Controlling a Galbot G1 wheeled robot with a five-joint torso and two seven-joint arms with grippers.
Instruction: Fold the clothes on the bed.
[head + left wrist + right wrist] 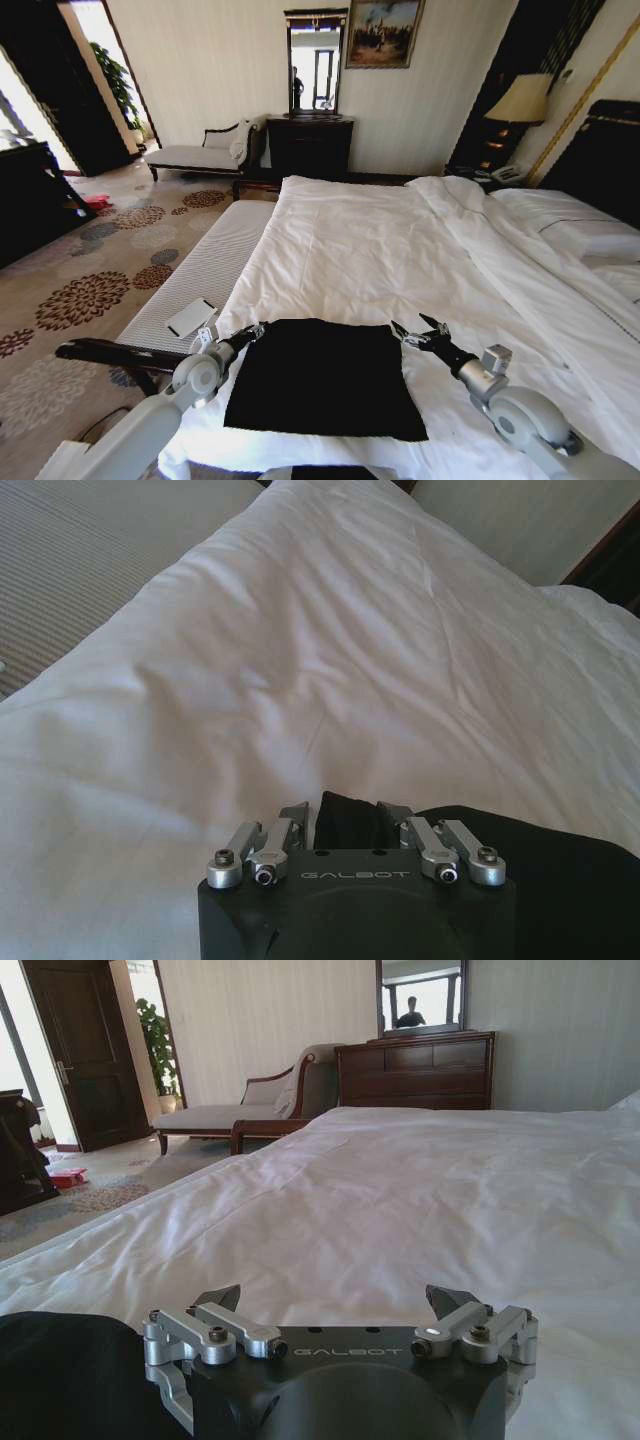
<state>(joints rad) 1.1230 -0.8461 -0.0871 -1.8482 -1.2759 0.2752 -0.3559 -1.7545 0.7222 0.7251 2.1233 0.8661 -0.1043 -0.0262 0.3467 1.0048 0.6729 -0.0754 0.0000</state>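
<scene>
The clothes are one black T-shirt (325,380), lying flat as a rough rectangle on the near part of the bed (380,240) with its white duvet. My left gripper (252,331) is at the shirt's far left corner. In the left wrist view its fingers (296,815) are drawn in on a raised bunch of the black cloth (345,818). My right gripper (420,326) hovers just off the far right corner, open, with only white duvet (450,1190) between its fingertips (222,1298). The shirt's edge (60,1370) lies beside it.
A white-cushioned bench (200,270) with a dark wooden rail (110,352) runs along the bed's left side, and a flat white object (190,317) lies on it. Pillows (590,235) lie at the right. Across the room stand a chaise (205,155), a dark dresser (310,145) and a lamp (520,100).
</scene>
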